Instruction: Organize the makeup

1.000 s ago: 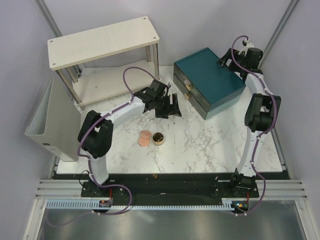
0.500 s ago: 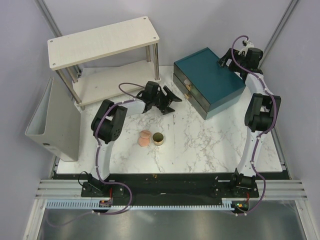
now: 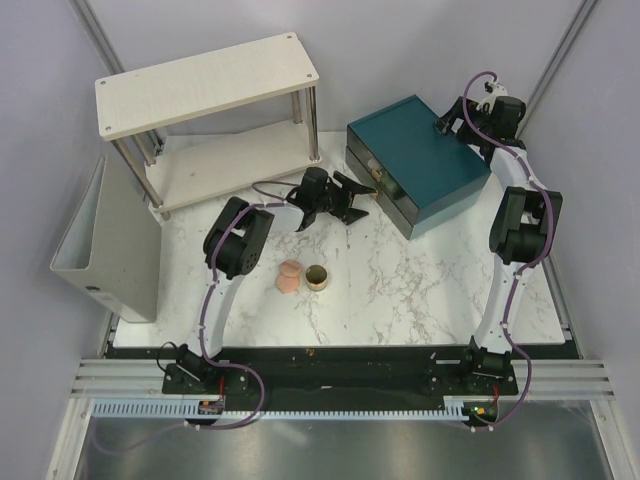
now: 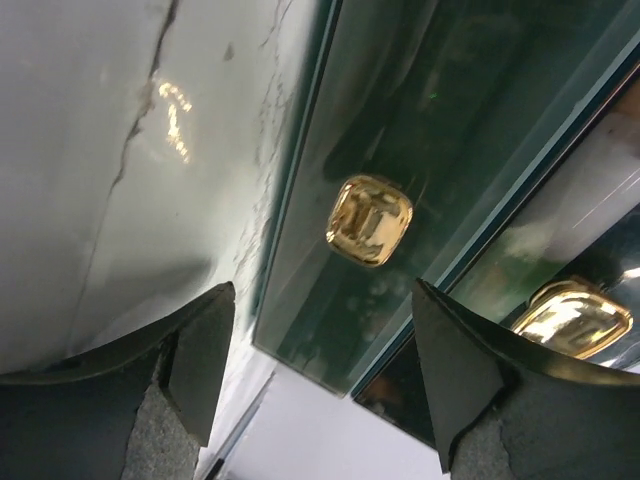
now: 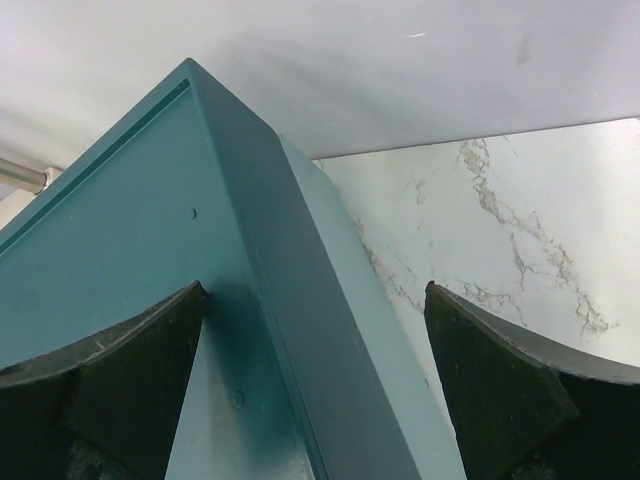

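The makeup in view is a peach-pink sponge (image 3: 288, 276) and a round gold-rimmed pot (image 3: 317, 276), side by side on the marble table (image 3: 400, 290). My left gripper (image 3: 358, 195) is open and empty, well behind them, pointing at the drawer fronts of the teal box (image 3: 415, 165). In the left wrist view a gold knob (image 4: 368, 220) sits on the drawer front just ahead of the open left gripper (image 4: 322, 330), and a second knob (image 4: 572, 317) shows at the right. My right gripper (image 3: 447, 118) stands open over the box's far corner (image 5: 120, 220), its jaws (image 5: 315, 300) spread either side of the edge.
A two-level wooden shelf (image 3: 210, 80) stands at the back left. A grey bin (image 3: 95, 250) stands against the table's left edge. The box takes up the back right of the table.
My left arm has swung right, bringing its gripper from the table's middle up to the teal box's drawer fronts, jaws slightly narrower. The right arm, sponge and pot have not moved.
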`<control>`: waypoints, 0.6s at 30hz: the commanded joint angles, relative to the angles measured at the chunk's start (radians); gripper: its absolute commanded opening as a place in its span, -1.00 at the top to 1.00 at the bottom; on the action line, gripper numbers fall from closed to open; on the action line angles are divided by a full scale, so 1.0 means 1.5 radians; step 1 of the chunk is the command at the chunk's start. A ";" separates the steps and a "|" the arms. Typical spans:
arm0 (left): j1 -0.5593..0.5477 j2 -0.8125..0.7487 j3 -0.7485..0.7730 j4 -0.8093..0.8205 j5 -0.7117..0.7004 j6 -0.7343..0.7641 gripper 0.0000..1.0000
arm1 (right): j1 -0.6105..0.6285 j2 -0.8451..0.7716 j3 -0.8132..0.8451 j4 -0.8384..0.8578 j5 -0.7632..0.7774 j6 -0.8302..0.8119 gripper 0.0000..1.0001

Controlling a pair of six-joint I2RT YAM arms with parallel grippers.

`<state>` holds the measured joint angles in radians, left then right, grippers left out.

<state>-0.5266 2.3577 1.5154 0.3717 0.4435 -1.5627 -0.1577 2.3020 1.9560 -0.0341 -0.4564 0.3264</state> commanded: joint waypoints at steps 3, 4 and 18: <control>-0.012 0.047 0.041 0.056 -0.037 -0.118 -0.50 | 0.041 -0.015 -0.046 -0.091 -0.069 0.006 -0.96; -0.012 0.056 0.053 0.053 -0.039 -0.120 -0.48 | 0.042 -0.017 -0.051 -0.090 -0.069 0.006 -0.96; -0.006 0.026 0.044 -0.046 -0.103 -0.094 -0.24 | 0.029 -0.041 -0.090 -0.072 -0.072 0.004 -0.96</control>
<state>-0.5362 2.4172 1.5944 0.3767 0.3592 -1.6817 -0.1558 2.2520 1.8717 -0.0036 -0.4747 0.3264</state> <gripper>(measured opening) 0.646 0.982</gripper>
